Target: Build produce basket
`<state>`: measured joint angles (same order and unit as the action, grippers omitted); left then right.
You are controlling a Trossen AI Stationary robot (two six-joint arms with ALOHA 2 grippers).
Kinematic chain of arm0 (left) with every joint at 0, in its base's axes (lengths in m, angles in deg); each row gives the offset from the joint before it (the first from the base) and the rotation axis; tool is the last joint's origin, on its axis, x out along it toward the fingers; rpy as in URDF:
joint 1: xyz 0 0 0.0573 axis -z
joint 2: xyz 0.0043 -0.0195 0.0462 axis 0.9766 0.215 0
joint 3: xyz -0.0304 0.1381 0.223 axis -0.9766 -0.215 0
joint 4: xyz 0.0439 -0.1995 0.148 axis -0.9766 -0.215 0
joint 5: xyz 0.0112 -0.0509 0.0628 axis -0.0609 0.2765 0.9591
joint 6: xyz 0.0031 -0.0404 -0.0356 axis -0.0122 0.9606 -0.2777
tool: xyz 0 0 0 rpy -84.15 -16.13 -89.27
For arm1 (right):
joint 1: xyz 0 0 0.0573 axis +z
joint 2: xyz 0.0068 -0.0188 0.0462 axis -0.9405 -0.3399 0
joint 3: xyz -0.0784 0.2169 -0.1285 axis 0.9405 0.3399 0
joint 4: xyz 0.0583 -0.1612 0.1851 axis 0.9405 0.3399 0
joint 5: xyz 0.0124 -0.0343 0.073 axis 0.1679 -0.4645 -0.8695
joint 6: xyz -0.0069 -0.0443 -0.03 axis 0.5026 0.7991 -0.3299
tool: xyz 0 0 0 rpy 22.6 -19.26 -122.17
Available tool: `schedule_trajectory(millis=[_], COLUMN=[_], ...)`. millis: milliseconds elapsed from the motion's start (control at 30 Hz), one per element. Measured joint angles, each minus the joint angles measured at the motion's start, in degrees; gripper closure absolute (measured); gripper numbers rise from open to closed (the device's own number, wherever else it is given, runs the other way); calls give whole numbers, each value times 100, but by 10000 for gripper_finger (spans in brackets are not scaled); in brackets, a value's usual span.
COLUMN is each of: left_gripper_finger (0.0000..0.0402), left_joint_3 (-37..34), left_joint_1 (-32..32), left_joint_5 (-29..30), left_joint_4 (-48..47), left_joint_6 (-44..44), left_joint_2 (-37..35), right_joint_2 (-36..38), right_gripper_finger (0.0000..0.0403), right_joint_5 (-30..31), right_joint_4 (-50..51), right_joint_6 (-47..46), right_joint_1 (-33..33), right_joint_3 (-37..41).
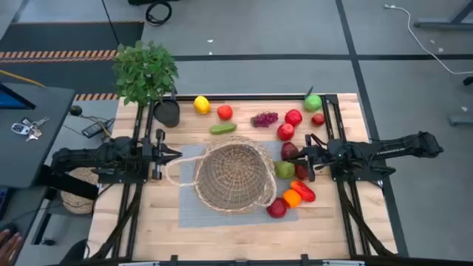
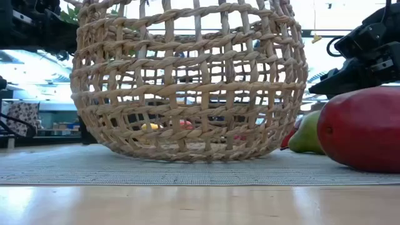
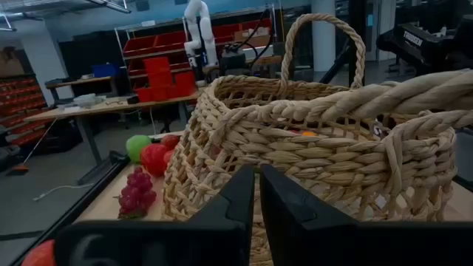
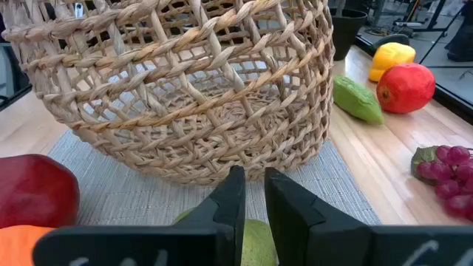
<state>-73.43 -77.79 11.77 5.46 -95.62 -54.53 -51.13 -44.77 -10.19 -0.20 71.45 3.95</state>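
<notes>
The wicker basket (image 1: 235, 176) stands on its base on a grey mat (image 1: 194, 213) at mid-table, its looped handle (image 1: 171, 171) toward the left. The produce lies loose on the table's far and right parts: a yellow piece (image 1: 202, 104), a cucumber (image 1: 222, 128), grapes (image 1: 264, 118), red pieces (image 1: 293, 117), a green pear (image 1: 284, 169) and an orange piece (image 1: 292, 198). My left gripper (image 1: 174, 155) hangs shut just left of the basket, above the handle. My right gripper (image 1: 300, 157) hangs slightly open just right of the basket, over the pear (image 4: 255, 235).
A leafy potted plant (image 1: 145, 70) and a black pot (image 1: 168, 113) stand at the far left corner. Black frame rails (image 1: 137, 148) run along both table sides. A smaller woven round thing (image 1: 77, 196) sits off the left edge. Bare wood lies along the near edge.
</notes>
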Motion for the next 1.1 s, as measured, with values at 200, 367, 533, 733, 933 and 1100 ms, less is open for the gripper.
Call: schedule_trajectory(millis=[200, 367, 533, 733, 933, 1100], left_gripper_finger=[364, 366, 373, 369, 364, 369], left_joint_3=[0, 0, 0, 1, 0, 0], left_joint_1=[1, 0, 2, 2, 2, 1], left_joint_5=[0, 0, -1, -2, -2, -2], left_joint_4=[1, 0, 0, 0, 0, 0], left_joint_6=[0, 0, 0, 0, 2, 0], left_joint_2=[-1, 0, -1, -1, -2, -2], right_joint_2=[-2, -2, -2, -1, 0, 0], right_gripper_finger=[342, 342, 342, 342, 342, 342], right_joint_5=[0, 0, 0, 0, 0, 0], right_joint_4=[0, 0, -2, 0, 0, 0], right_joint_6=[-1, 0, -2, -1, -1, 0], right_joint_1=[1, 0, 0, 1, 0, 2], right_joint_3=[-2, -2, -2, -1, -2, -2])
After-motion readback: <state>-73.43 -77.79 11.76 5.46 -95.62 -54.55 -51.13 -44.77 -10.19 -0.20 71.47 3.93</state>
